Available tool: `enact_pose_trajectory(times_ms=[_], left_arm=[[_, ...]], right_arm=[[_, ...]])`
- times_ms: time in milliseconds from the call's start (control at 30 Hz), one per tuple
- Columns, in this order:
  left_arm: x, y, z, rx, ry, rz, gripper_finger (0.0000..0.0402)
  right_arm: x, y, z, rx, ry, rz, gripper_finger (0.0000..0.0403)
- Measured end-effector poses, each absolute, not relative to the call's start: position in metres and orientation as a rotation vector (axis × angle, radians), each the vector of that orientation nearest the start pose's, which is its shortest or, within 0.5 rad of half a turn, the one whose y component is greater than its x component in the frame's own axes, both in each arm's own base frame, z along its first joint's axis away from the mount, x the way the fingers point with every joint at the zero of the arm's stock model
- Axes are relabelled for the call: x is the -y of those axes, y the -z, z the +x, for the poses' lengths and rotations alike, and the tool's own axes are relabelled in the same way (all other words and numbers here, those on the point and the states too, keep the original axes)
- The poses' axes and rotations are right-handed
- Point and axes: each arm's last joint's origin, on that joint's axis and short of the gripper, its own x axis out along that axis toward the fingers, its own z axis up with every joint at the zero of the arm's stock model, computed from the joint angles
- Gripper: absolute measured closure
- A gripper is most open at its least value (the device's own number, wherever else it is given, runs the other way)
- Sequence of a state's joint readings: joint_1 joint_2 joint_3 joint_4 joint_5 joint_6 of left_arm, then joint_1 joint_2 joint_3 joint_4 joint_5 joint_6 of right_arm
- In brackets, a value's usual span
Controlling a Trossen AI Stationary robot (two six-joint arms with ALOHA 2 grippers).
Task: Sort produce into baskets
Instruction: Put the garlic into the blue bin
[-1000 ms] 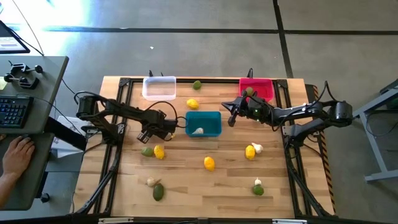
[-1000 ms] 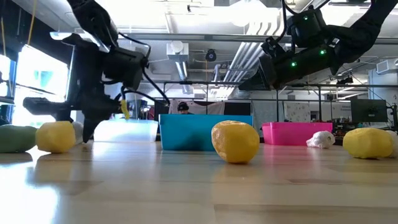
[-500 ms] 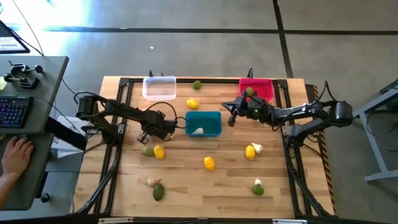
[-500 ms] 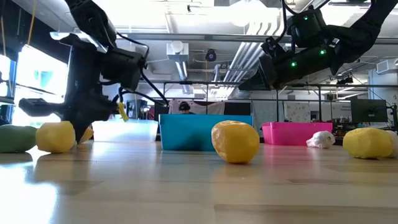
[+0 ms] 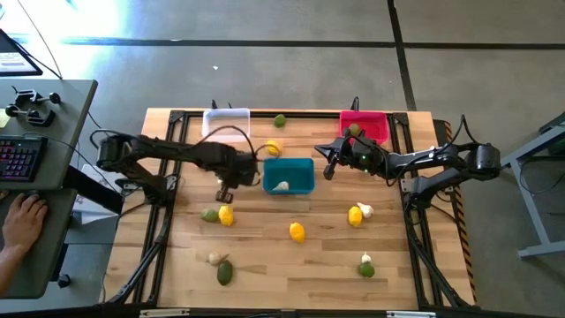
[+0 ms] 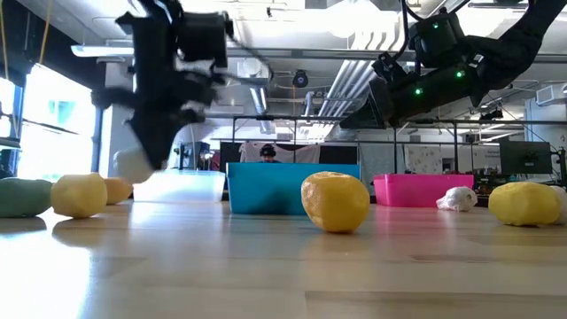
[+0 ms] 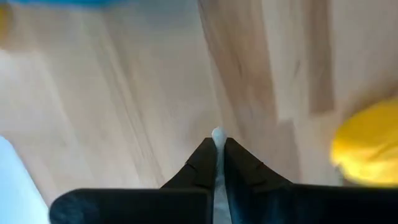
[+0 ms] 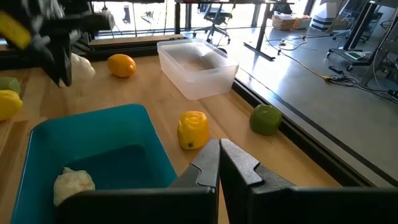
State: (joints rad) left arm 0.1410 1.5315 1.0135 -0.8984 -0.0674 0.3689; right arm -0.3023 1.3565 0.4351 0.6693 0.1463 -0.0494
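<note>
My left gripper (image 5: 223, 192) hangs above the table left of the teal basket (image 5: 289, 176) and is shut on a whitish garlic bulb (image 6: 131, 165). Below it, a lemon (image 5: 226, 215) and a green fruit (image 5: 208, 214) lie on the wood. Another garlic bulb (image 5: 281, 186) lies inside the teal basket. The white basket (image 5: 226, 124) and the pink basket (image 5: 364, 125) stand along the far edge. My right gripper (image 5: 329, 168) is shut and empty, raised beside the teal basket's far right corner. My left gripper pinches the garlic bulb between its two fingers from above, pointing down. Only a thin white sliver (image 7: 217, 132) shows at the fingertips in the left wrist view. The bulb (image 8: 81, 66) hangs at the fingers' lower end, lifted clear of the table.
Lemons (image 5: 274, 147) (image 5: 297, 231) (image 5: 355, 215), green fruits (image 5: 279, 121) (image 5: 225, 272) (image 5: 366, 269) and garlic bulbs (image 5: 213, 258) (image 5: 365, 210) lie scattered over the wood. A green fruit (image 5: 353, 131) sits at the pink basket's near left corner. A person's hand (image 5: 22, 216) rests at a desk left of the table.
My left gripper has shut on the garlic bulb that lay beside the lemon and green fruit. It has risen with it and gone a little toward the teal basket. The bulb is now lifted clear of the table.
</note>
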Motion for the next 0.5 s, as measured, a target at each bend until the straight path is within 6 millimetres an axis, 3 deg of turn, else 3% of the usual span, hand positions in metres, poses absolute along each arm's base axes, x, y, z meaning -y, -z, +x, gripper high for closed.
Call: enact_pose_trajectory(times_ms=[233, 500], left_arm=[[-0.046, -0.229, 0.289, -1.101, 0.067, -0.044, 0.0401], [-0.047, -0.224, 0.32, -0.911, 0.047, -0.109, 0.0401]], right_arm=[[0.079, -0.179, 0.24, -0.265, 0.44, -0.028, 0.0403], [0.079, -0.179, 0.24, -0.264, 0.44, -0.029, 0.0403]])
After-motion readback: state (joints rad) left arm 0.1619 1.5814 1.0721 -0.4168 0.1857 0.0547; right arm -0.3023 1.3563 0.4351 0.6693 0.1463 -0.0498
